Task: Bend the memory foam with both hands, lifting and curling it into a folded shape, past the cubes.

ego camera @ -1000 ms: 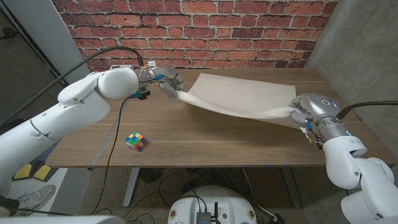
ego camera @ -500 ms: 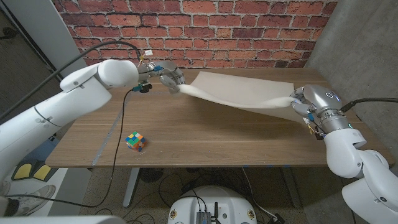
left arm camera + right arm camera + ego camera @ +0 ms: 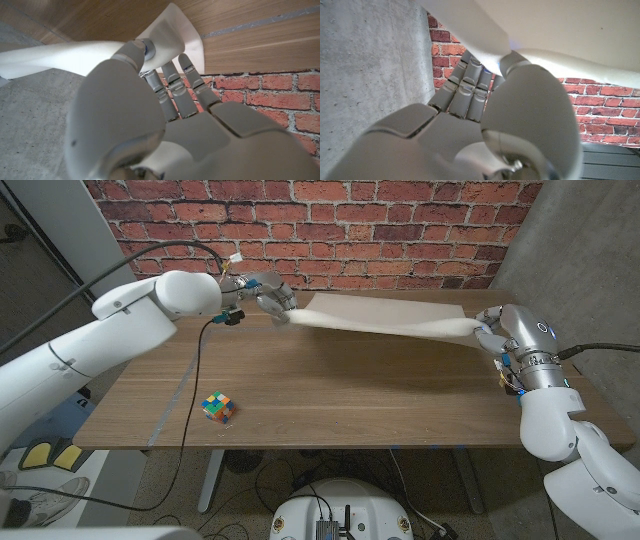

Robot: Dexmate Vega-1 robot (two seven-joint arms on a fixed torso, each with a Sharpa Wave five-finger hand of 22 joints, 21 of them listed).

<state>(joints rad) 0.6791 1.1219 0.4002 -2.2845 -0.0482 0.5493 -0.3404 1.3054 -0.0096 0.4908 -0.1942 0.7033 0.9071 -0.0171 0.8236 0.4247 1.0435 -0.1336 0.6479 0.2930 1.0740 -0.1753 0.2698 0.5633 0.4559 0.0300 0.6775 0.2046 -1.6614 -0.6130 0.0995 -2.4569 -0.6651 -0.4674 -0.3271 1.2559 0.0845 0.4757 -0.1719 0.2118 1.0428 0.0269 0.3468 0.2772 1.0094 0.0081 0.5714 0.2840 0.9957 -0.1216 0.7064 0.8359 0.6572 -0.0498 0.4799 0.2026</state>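
A cream memory foam sheet (image 3: 385,318) hangs stretched above the far half of the table, held by its near corners. My left hand (image 3: 268,298) grips the sheet's left corner, fingers wrapped around the foam (image 3: 90,52) in the left wrist view. My right hand (image 3: 492,335) grips the right corner, thumb and fingers pinching the foam (image 3: 530,35) in the right wrist view. One multicoloured cube (image 3: 218,407) sits on the table near the front left, well apart from both hands.
The wooden table (image 3: 340,400) has a strip of tape (image 3: 170,412) running toward its front left edge. A black cable (image 3: 195,380) hangs from my left arm over the table. A brick wall (image 3: 330,230) stands behind and a concrete wall (image 3: 580,250) at the right.
Both hands have risen and moved toward the wall, lifting the foam's near edge higher. The sheet now shows nearly edge-on and stretched. The cube has not moved.
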